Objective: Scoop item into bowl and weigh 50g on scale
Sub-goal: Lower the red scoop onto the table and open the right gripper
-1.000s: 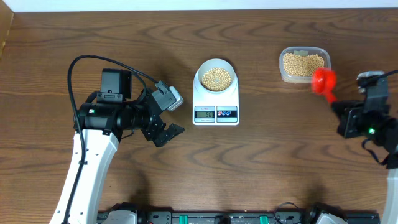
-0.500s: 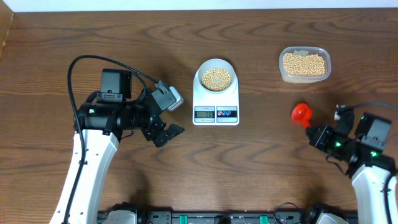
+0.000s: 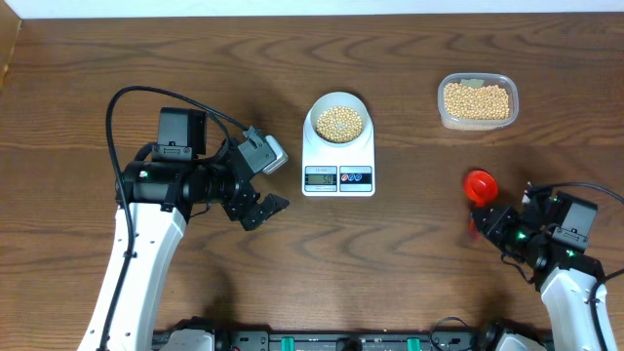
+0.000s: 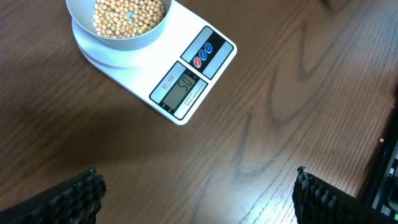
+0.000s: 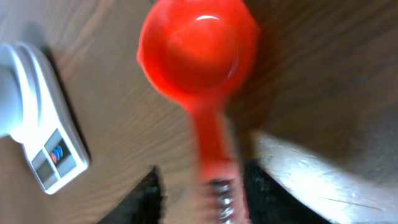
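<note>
Nearest, the right fingers (image 5: 146, 196) stand parted on either side of the handle of the red scoop (image 5: 196, 50), not clamping it. The scoop is coming down onto the counter (image 3: 409, 263). The left fingers (image 4: 78, 196) are spread wide, holding nothing. Farther off, soybeans (image 3: 339, 122) fill the pale bowl (image 3: 338, 97) on the white scale (image 3: 314, 156). A clear tub (image 3: 477, 126) of beans sits beyond.

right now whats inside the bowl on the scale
Tan-yellow beans fill the bowl partway, staying below its rim. The pile hides most of the bowl's bottom, and the bowl covers the part of the scale beneath it.
</note>
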